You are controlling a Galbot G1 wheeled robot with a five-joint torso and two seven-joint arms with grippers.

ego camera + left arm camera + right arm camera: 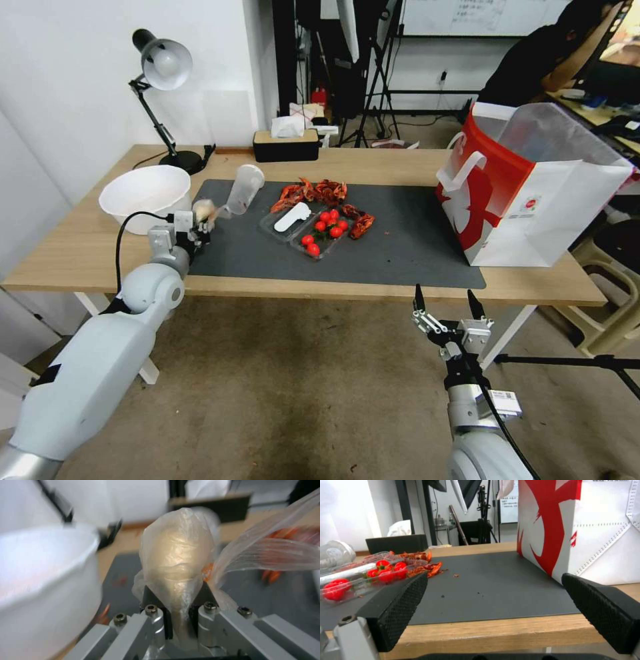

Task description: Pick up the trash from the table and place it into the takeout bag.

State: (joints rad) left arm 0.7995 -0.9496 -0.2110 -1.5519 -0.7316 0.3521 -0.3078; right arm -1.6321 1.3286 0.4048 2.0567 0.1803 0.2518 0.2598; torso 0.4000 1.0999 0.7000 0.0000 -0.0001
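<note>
Pale ball wrapped in crinkled clear plastic film is clenched between the left hand fingers, held above the left edge of the dark grey matte mat, just beside the white round bowl. Film trails loose off the ball.

Right hand is released, black cross-hatched finger pads spread wide, hovering off the near edge of the counter, in front of the white-and-red takeout bag.

Bag: smooth coated sides, stitched seams, flat white loop handles, small red logo; standing upright on the right end, mouth open.

Mat centre: clear plastic clamshell tray with roughly seven red cherry tomatoes and one white flat utensil. Red crayfish shells scattered on its far and right sides. One clear ribbed plastic cup, tilted, left of the tray.

Counter is light wood with white legs. Far edge: one black tissue box, one black desk lamp. White wall left, tripods behind, brown floor.
</note>
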